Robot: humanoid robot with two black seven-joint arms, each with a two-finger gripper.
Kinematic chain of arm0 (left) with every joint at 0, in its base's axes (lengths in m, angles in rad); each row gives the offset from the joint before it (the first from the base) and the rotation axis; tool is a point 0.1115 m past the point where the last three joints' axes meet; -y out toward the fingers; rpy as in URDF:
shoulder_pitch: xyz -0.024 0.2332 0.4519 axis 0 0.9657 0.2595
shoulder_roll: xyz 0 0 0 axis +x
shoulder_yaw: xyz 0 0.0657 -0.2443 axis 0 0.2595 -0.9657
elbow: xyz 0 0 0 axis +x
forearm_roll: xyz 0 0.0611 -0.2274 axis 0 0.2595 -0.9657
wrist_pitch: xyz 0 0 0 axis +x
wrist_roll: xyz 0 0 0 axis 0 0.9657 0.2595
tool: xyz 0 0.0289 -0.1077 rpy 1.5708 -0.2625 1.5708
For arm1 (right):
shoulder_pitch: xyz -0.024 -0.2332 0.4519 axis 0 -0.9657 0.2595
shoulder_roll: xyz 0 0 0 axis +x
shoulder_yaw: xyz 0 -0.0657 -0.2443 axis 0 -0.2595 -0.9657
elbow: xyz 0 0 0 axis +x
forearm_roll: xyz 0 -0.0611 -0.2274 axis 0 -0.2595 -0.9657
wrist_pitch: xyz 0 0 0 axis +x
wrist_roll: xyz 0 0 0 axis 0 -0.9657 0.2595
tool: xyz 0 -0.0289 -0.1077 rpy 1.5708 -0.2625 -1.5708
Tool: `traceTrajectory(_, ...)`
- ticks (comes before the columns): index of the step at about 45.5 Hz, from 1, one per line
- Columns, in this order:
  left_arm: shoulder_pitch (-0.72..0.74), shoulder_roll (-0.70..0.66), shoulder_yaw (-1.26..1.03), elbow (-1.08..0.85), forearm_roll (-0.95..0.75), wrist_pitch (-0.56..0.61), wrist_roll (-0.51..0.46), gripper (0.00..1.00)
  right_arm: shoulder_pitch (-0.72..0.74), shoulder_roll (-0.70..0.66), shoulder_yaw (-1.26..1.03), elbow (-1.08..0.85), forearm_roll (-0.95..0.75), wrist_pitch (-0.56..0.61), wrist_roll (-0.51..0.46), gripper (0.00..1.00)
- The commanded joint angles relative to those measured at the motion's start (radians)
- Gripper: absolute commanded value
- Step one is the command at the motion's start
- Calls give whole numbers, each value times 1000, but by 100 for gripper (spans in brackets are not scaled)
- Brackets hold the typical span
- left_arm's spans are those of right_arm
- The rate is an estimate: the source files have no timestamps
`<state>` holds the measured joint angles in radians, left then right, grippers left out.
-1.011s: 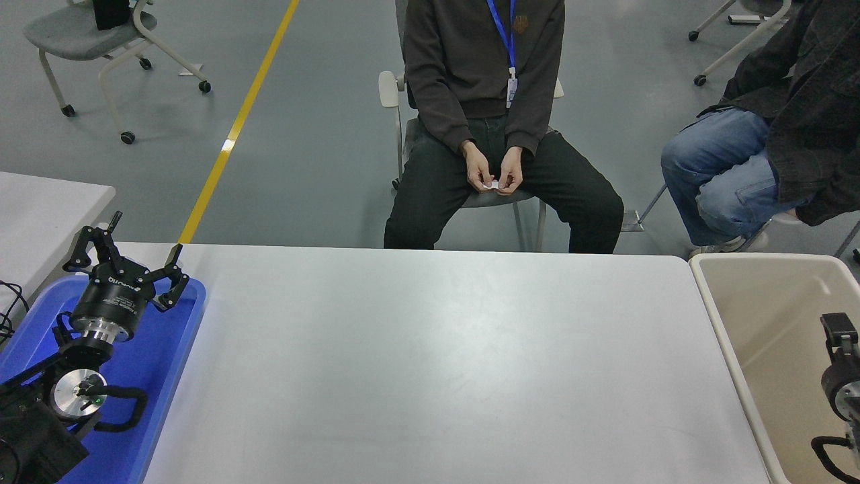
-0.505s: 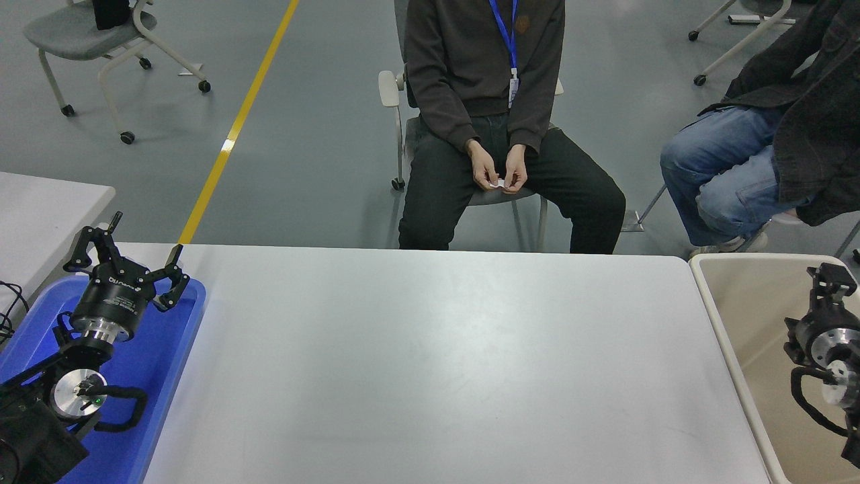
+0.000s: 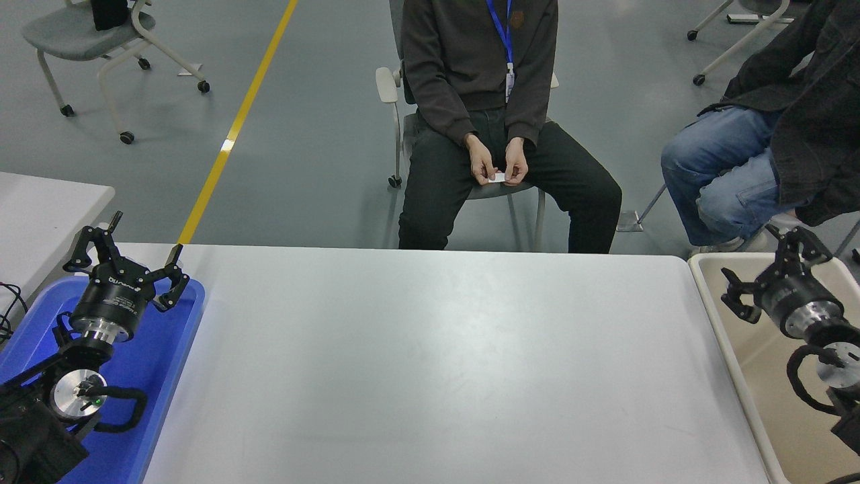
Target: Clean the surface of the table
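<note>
The table surface (image 3: 430, 363) is a wide matte white-grey top filling the middle of the head view, with nothing lying on it. My right gripper (image 3: 762, 269) hangs open over the beige bin at the right, beyond the table's right edge, with nothing between its fingers. My left gripper (image 3: 127, 252) is parked open at the lower left, above the blue tray, and holds nothing.
A blue tray (image 3: 161, 363) sits on the table's left end. A beige bin (image 3: 759, 383) stands against the right edge. A person (image 3: 484, 121) sits at the far side holding a small white item; a second person (image 3: 772, 148) sits at the upper right. A smaller white table (image 3: 40, 208) is at the left.
My right arm has risen and come further into view over the beige bin, its gripper now showing open. The seated person shifted back slightly. The left arm has not moved.
</note>
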<state>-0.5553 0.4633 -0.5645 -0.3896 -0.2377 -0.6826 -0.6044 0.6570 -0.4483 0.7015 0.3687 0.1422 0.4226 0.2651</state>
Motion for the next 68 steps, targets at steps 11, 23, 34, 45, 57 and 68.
traceTrajectory(11,0,0,0,0,0,0,0,100,-108,201,391,119,-10,67,-1,100)
traceTrajectory(23,0,0,0,0,0,0,0,100,-112,273,401,116,-85,24,2,100)
traceTrajectory(34,0,0,0,0,0,0,0,100,-99,209,391,104,-87,13,14,100)
traceTrajectory(45,0,0,0,0,0,0,0,100,-112,143,412,115,-85,15,32,100)
traceTrajectory(57,0,0,0,0,0,0,0,100,-151,155,412,142,-85,8,69,100)
traceTrajectory(68,0,0,0,0,0,0,0,100,-174,174,409,234,-88,-53,68,100)
